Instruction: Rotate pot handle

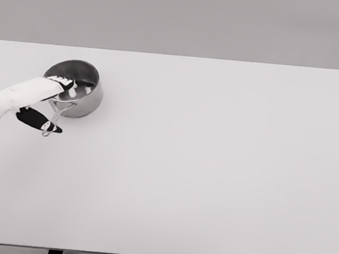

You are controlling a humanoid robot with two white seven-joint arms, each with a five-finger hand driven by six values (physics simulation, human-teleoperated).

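Note:
A shiny steel pot stands on the white table at the far left. Its thin metal handle points toward the front edge and slightly left. My left hand comes in from the left edge. Its white fingers stretch out over the near rim of the pot. The dark thumb lies lower, crossing the handle near its end loop. The handle runs between thumb and fingers, and the hand looks open rather than closed around it. The right arm is out of sight.
The table's left edge lies just beyond the pot. A plain grey wall stands behind the table's far edge.

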